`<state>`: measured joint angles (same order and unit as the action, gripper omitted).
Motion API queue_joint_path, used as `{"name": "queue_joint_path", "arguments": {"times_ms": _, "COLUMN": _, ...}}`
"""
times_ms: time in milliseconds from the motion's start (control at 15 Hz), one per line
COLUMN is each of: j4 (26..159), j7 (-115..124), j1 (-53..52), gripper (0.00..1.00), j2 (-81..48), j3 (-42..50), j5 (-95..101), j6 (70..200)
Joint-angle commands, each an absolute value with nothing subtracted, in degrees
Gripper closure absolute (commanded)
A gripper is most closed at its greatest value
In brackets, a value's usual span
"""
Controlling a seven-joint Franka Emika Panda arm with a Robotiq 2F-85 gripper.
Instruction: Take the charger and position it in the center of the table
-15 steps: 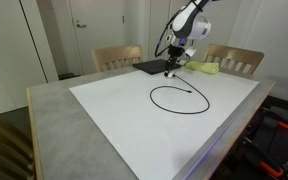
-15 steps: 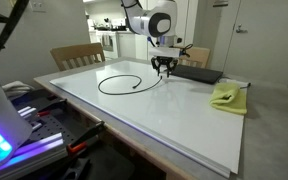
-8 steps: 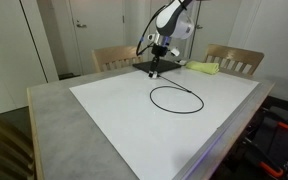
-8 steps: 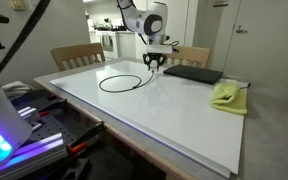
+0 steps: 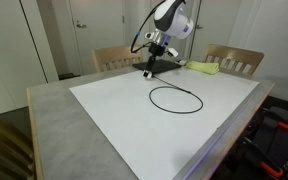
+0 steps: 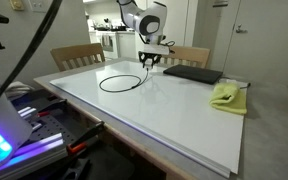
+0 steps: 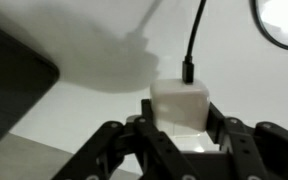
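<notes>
In the wrist view my gripper (image 7: 180, 115) is shut on the charger's white plug block (image 7: 180, 102). The thin black cable (image 7: 193, 45) runs up out of the block's top. In both exterior views the gripper (image 5: 149, 71) (image 6: 150, 62) hangs low over the back part of the table (image 5: 49, 110), near the flat black pad. The rest of the charger lies as a black loop (image 5: 152, 96) (image 6: 101, 84) on the white sheet (image 5: 134, 125), around the table's middle. The stretch of cable between loop and gripper is easy to trace.
The flat black pad (image 5: 176, 66) (image 6: 192, 73) lies at the back of the sheet beside the gripper. A yellow-green cloth (image 5: 204, 68) (image 6: 227, 95) sits past it. Wooden chairs (image 5: 117, 57) (image 5: 232, 60) stand behind the table.
The arm has carried the plug block sideways along the back of the sheet, away from the cloth and off the pad's edge, lifting slightly. The loop looks a little smaller.
</notes>
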<state>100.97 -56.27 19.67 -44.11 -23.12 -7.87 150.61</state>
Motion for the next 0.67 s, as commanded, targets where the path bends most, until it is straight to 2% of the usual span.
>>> {"name": "queue_joint_path", "arguments": {"times_ms": 0, "j4": 104.5, "j7": -69.4, "j1": 26.2, "gripper": 0.72, "j2": -43.4, "j3": -31.8, "j5": -16.2, "j6": 149.0}}
{"name": "queue_joint_path", "arguments": {"times_ms": 133, "j4": 106.1, "j7": -75.5, "j1": 26.3, "gripper": 0.72, "j2": -42.3, "j3": -31.8, "j5": -16.9, "j6": 145.0}}
{"name": "queue_joint_path", "arguments": {"times_ms": 200, "j4": 103.3, "j7": -71.8, "j1": 22.8, "gripper": 0.47, "j2": -43.2, "j3": -28.7, "j5": -17.9, "j6": 147.0}}
{"name": "queue_joint_path", "arguments": {"times_ms": 400, "j4": 104.2, "j7": -74.9, "j1": 22.9, "gripper": 0.47, "j2": -43.1, "j3": -28.8, "j5": -18.3, "j6": 145.4}}
{"name": "queue_joint_path", "arguments": {"times_ms": 467, "j4": 104.5, "j7": -76.0, "j1": 22.8, "gripper": 0.72, "j2": -43.0, "j3": -29.1, "j5": -17.8, "j6": 146.1}}
{"name": "queue_joint_path", "arguments": {"times_ms": 600, "j4": 104.9, "j7": -79.4, "j1": 21.7, "gripper": 0.72, "j2": -43.1, "j3": -29.1, "j5": -16.4, "j6": 146.9}}
